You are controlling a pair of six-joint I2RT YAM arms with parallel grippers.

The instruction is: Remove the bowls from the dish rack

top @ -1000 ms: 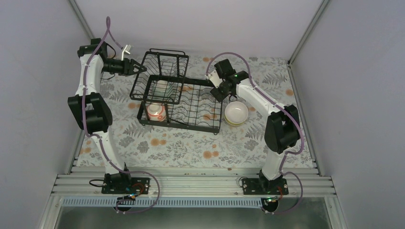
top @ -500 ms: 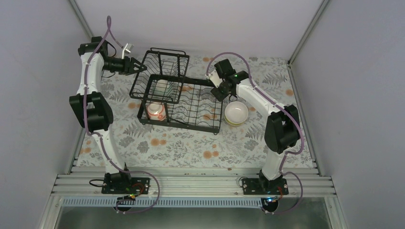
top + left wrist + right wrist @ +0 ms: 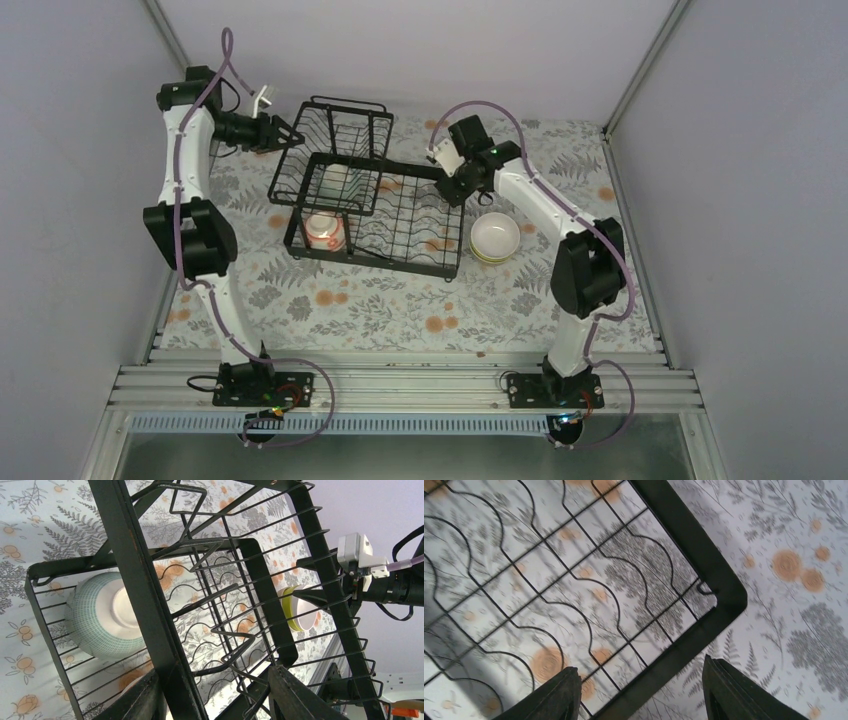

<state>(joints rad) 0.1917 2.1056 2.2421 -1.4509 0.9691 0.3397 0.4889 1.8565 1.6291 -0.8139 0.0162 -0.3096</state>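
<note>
The black wire dish rack stands mid-table. In its left part, a pale green gridded bowl sits upside down and a white bowl with red-orange pattern sits nearer. A white bowl with a yellow-green rim under it stands on the table right of the rack. My left gripper is closed on the rack's far-left corner, its fingers astride a thick rack bar; the green bowl shows below. My right gripper is open over the rack's far-right corner, empty.
The table wears a floral cloth. Grey walls close in at the left, right and back. The yellow-green-rimmed bowl shows through the wires in the left wrist view, with the right arm's camera beyond it.
Both grippers have moved a little toward the far side. The rack has shifted slightly to the far left with them.
</note>
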